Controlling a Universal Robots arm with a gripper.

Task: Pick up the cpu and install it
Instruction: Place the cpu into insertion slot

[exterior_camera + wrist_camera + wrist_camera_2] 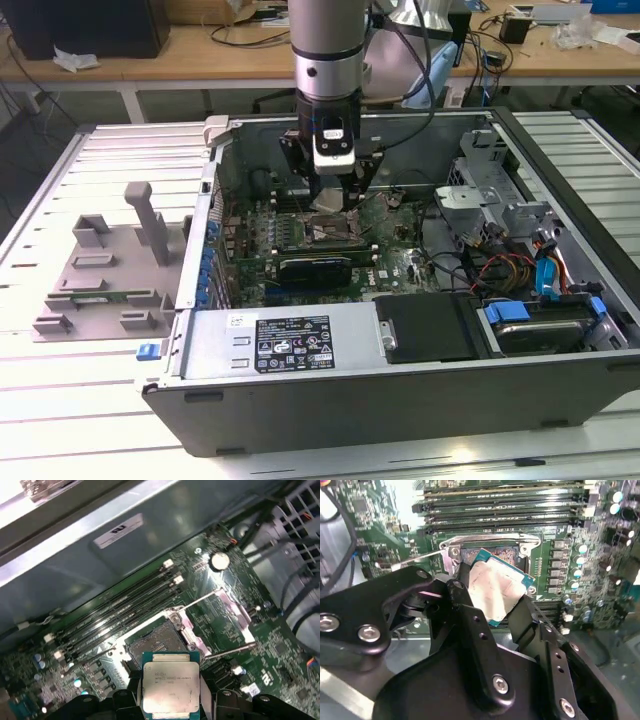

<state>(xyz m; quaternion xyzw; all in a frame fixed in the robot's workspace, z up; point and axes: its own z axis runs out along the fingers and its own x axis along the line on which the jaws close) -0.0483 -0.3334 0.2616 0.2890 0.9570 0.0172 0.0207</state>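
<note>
While a grey moulded fixture (pixel 105 265) lies on the slatted table (pixel 60 420) at the exterior view's left, the open computer case (pixel 400 400) stands just beside it. Over its green motherboard (pixel 400 262) hangs the gripper (pixel 335 203), its black fingers (pixel 470 615) clamped on opposite edges of the cpu (pixel 495 590). In both wrist views the chip sits over the open socket (pixel 155 641), not seated, with the retention frame (pixel 235 612) swung aside. Coloured cables (pixel 520 270) crowd the case's right end.

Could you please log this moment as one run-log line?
gripper: shut on cpu | cpu: held over open socket, not seated | site: inside computer case
</note>
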